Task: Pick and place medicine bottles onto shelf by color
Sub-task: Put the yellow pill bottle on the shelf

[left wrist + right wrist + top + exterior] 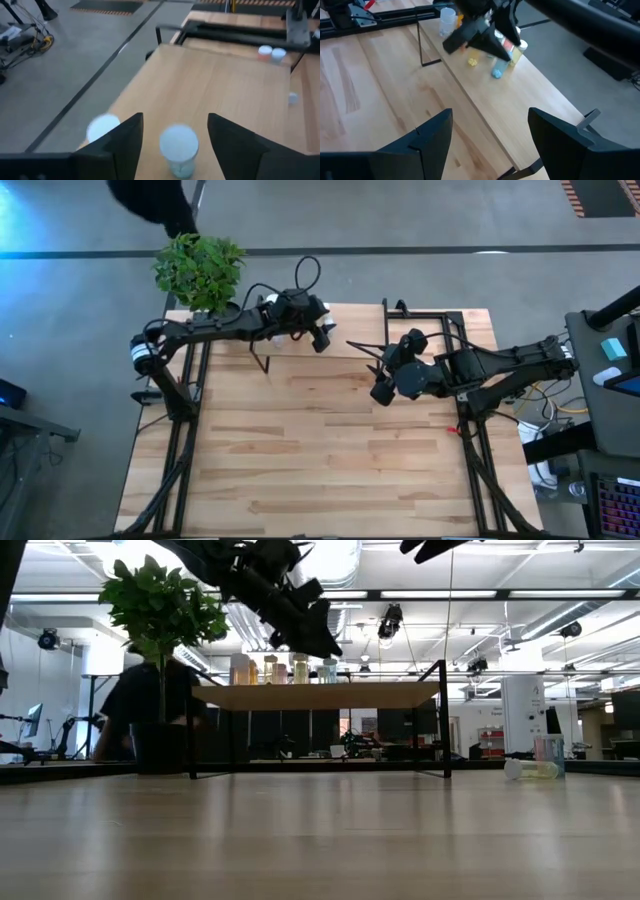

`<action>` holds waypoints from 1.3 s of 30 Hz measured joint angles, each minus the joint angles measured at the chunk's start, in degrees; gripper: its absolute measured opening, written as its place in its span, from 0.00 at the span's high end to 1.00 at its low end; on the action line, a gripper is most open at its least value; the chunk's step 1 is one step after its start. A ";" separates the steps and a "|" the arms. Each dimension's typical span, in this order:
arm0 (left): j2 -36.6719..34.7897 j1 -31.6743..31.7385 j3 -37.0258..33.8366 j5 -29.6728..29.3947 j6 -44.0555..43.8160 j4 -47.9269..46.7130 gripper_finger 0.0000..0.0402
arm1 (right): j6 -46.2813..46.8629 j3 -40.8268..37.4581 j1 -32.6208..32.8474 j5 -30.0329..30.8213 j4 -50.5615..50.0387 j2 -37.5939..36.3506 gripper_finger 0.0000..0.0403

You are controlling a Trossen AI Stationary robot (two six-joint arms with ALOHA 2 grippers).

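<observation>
Overhead, we see the left hand (322, 330) hanging above the near end of the shelf (220, 80), its two dark fingers (125, 142) spread apart and touching nothing. Directly between them, in the left wrist view, stands a blue-green bottle (178, 150) with a pale round cap, upright on the light-wood board and apart from both fingers. Just beside that hand's finger we make out another white-capped bottle (103, 127), too blurred to give its body colour. On the counter past the board's far end, two more small bottles (271, 53) stand together near the black frame, and one tiny cap (293, 98) sits alone near the edge.

From counter level, we see a row of bottles (285, 670) lined up on the shelf just under the left hand, with one bottle lying on its side (530, 770) on the counter (320, 840), well apart from the shelf.

The right hand (380, 383) waits over the counter beside the shelf, its fingers (427, 135) spread and empty. Beyond the left arm stands a potted plant (198, 270).
</observation>
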 joint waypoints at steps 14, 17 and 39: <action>-9.77 -7.12 5.90 0.29 -3.56 -1.61 0.49 | 1.52 -0.04 0.00 0.17 -6.17 -10.01 0.38; -13.48 -9.78 5.73 0.49 -4.47 0.98 0.49 | 5.62 -0.10 0.00 -3.02 -13.03 -14.18 0.38; -11.19 -15.72 3.26 2.93 -4.63 1.95 0.49 | 11.55 -31.80 0.03 -22.65 -9.33 -16.10 0.42</action>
